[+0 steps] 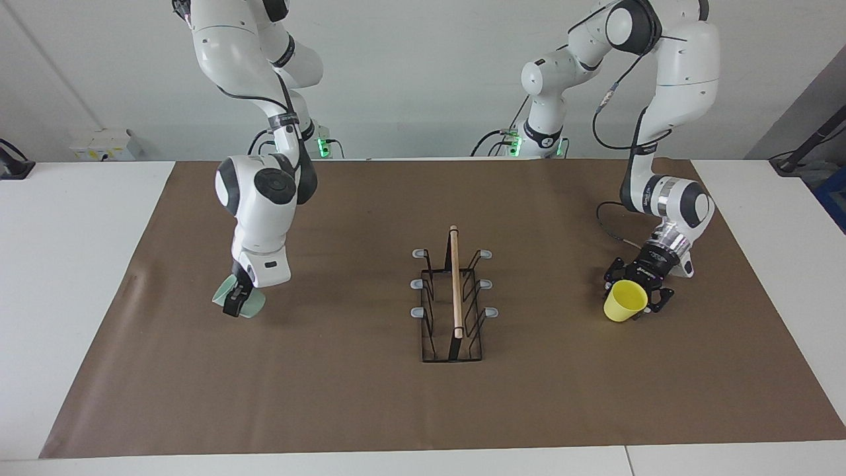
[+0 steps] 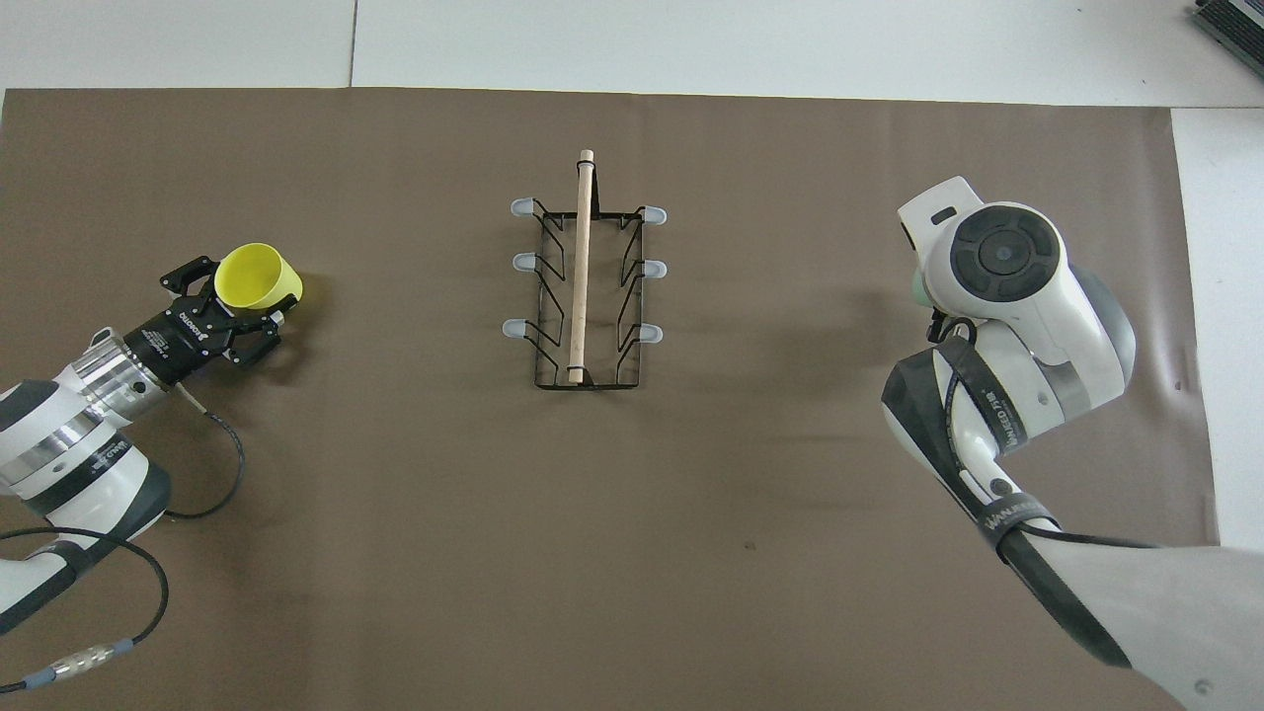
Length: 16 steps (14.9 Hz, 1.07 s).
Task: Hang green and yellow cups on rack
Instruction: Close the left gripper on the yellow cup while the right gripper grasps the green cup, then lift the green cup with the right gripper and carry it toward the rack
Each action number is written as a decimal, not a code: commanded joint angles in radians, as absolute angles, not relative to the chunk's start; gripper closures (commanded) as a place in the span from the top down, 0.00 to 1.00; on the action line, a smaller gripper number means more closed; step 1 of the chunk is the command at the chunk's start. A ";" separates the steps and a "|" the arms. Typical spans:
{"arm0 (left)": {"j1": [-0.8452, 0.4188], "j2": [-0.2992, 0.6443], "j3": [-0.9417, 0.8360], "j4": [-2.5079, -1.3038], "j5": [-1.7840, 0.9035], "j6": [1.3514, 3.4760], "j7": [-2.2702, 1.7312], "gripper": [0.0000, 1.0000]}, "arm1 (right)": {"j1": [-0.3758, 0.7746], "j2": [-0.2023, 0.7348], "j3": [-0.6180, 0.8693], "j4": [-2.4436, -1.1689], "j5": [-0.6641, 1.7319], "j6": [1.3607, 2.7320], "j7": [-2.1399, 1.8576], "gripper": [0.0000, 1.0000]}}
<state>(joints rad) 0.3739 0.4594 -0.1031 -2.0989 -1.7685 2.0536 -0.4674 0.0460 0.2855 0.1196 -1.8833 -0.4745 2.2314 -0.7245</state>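
Left end effector (image 1: 636,285) clamped on yellow cup (image 1: 624,301), tilted, mouth outward, low over tabletop (image 1: 370,410) toward left arm's end. Right end effector (image 1: 236,297) gripping green cup (image 1: 239,299) at right arm's end, cup held above paper. Rack (image 1: 453,297) upright mid-tabletop between them, well apart from both; pegs bare, broad brown paper around it.

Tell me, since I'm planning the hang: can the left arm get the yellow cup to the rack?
Probably yes. The left claw holds the yellow cup, and only bare mat lies between it and the rack.
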 commanded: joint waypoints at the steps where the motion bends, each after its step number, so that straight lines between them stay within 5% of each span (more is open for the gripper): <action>1: 0.364 0.466 -0.094 -2.069 -1.783 2.085 -0.434 0.00 | 0.037 0.270 0.175 -1.870 -0.356 2.209 -0.608 0.00; 6: 0.293 0.318 -0.092 -2.052 -1.614 2.310 -0.495 0.00 | 0.035 0.236 0.210 -1.870 -0.013 2.243 -0.557 0.00; 16: 0.213 0.215 -0.092 -1.967 -1.000 2.408 -0.659 0.00 | 0.037 0.140 0.275 -1.893 0.646 2.511 -0.723 0.00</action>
<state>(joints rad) 0.2383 0.2309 -0.1041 -1.9864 -1.1432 2.3850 -0.5835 0.0475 0.1604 0.2579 -1.8591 0.4951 2.4489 -0.6342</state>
